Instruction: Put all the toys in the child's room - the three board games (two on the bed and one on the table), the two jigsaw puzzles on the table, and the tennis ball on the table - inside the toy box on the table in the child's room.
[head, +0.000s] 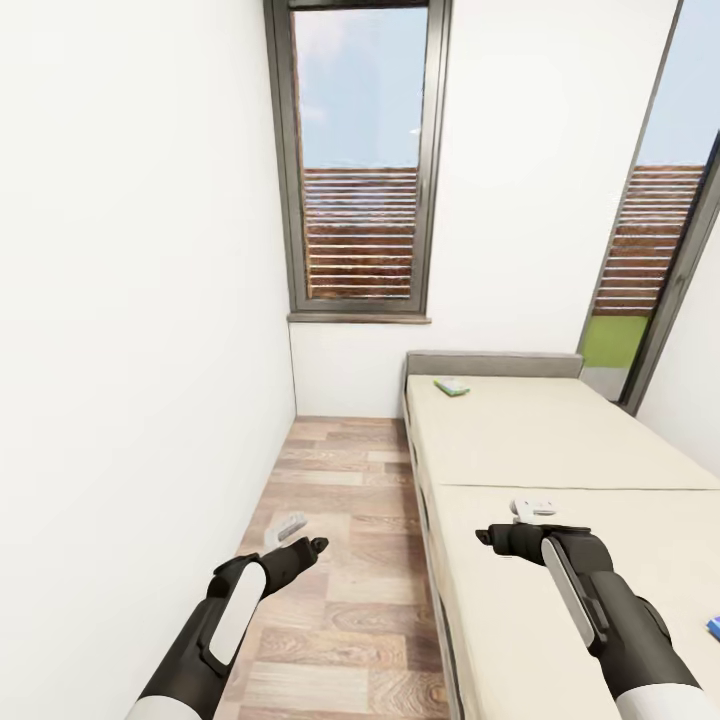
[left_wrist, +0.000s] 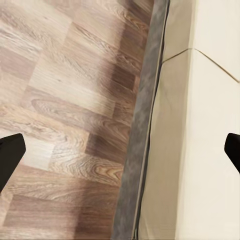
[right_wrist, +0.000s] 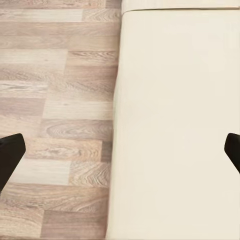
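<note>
a green game box lies at the far end of the bed, near the headboard, well ahead of both my grippers. a blue edge shows at the bed's right, cut off by the frame; i cannot tell what it is. my right gripper hovers over the mattress, spread wide. my left gripper hangs over the floor beside the bed, also spread. my left wrist view adds the bed's grey frame; my right wrist view has the mattress edge against the planks.
</note>
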